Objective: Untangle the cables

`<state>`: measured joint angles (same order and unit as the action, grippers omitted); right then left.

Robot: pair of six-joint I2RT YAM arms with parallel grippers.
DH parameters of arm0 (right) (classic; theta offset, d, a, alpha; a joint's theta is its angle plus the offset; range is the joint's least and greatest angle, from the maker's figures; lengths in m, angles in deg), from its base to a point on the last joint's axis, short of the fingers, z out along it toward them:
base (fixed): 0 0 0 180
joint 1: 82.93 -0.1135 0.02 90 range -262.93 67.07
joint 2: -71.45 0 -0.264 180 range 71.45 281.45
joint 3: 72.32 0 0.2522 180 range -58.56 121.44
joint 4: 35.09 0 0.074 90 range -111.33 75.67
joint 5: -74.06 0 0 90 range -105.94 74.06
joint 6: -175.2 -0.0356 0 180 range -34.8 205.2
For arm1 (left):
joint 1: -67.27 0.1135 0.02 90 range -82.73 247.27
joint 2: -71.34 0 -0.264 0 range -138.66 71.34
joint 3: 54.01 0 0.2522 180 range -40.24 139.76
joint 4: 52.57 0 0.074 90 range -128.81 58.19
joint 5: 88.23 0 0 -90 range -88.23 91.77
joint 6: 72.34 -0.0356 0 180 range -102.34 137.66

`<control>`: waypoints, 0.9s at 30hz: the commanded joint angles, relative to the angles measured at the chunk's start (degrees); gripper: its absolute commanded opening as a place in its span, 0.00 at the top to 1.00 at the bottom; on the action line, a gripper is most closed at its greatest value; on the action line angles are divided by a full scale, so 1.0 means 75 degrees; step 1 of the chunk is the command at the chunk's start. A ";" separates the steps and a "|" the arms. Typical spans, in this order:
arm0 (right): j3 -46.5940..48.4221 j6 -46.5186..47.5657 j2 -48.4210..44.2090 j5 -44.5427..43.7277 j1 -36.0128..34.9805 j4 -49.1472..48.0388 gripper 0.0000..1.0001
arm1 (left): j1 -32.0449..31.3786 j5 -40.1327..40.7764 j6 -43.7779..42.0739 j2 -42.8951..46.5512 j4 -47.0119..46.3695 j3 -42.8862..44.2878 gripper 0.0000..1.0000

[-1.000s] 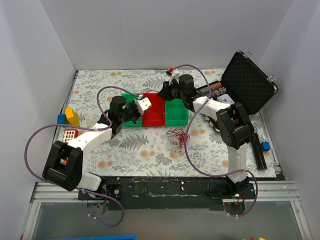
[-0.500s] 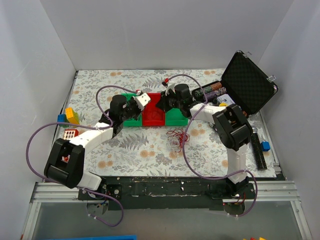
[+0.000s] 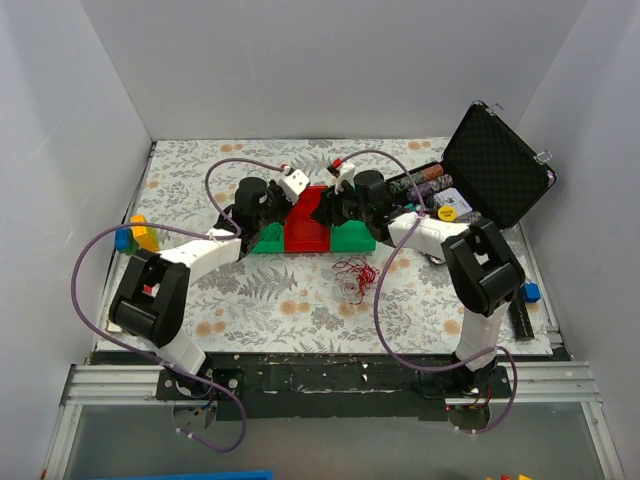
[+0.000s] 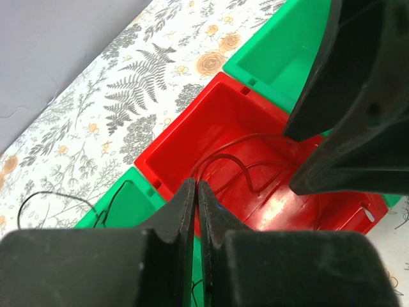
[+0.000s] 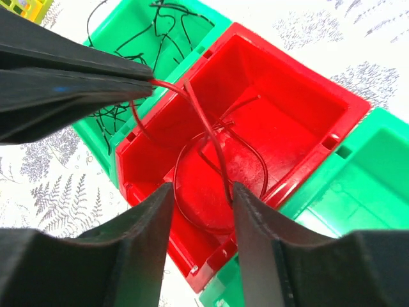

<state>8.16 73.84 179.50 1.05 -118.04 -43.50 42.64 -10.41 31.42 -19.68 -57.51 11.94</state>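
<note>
A clump of thin red and white cables (image 3: 350, 272) lies on the floral cloth in front of the bins. My left gripper (image 3: 290, 196) (image 4: 195, 190) is shut on a red wire (image 5: 211, 137) (image 4: 225, 155) that loops down into the red bin (image 3: 305, 232) (image 5: 300, 83) (image 4: 192, 128). Its shut fingers (image 5: 77, 83) show in the right wrist view. My right gripper (image 3: 326, 203) (image 5: 199, 204) is open just above the red bin, its jaws either side of the wire loops. Black wires (image 5: 163, 25) (image 4: 61, 195) lie in the left green bin (image 3: 265, 238) (image 5: 121, 19).
A second green bin (image 3: 352, 236) (image 4: 281, 57) stands right of the red one. An open black case (image 3: 495, 165) stands at the back right, with tubes (image 3: 425, 182) beside it. Yellow and blue blocks (image 3: 140, 233) sit at the left, a blue block (image 3: 531, 291) at the right.
Both grippers have shifted at the red bin: the left one moved back, the right one toward the front. The clump on the cloth has not moved.
</note>
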 commanded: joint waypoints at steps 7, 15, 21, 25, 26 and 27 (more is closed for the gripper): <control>-0.1733 0.0026 -0.1948 -0.0308 -0.0006 -0.0243 0.41 | -0.0466 0.0393 -0.0685 -0.0859 0.0079 0.0647 1.00; -0.3433 -0.0162 -0.3517 -0.1139 0.0006 -0.0501 0.43 | -0.0842 0.1085 -0.1049 -0.1632 0.0149 0.0963 1.00; -0.3950 -0.0255 -0.4269 -0.1621 0.0228 -0.0454 0.43 | -0.0854 0.1144 -0.1073 -0.1435 0.0606 0.0871 0.77; -0.3974 -0.0291 -0.4340 -0.1598 0.0392 -0.0395 0.43 | -0.0842 0.1016 -0.0898 -0.0850 0.0992 0.0660 0.46; -0.3985 -0.0302 -0.4363 -0.1598 0.0416 -0.0395 0.43 | -0.0854 0.0957 -0.0839 -0.0651 0.1109 0.0625 0.41; -0.4009 -0.0302 -0.4375 -0.1586 0.0428 -0.0395 0.43 | -0.0854 0.0922 -0.0792 -0.0498 0.1226 0.0613 0.36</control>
<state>-21.09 72.10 147.92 -9.66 -115.59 -44.42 36.13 -2.98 24.14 -31.18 -51.80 17.08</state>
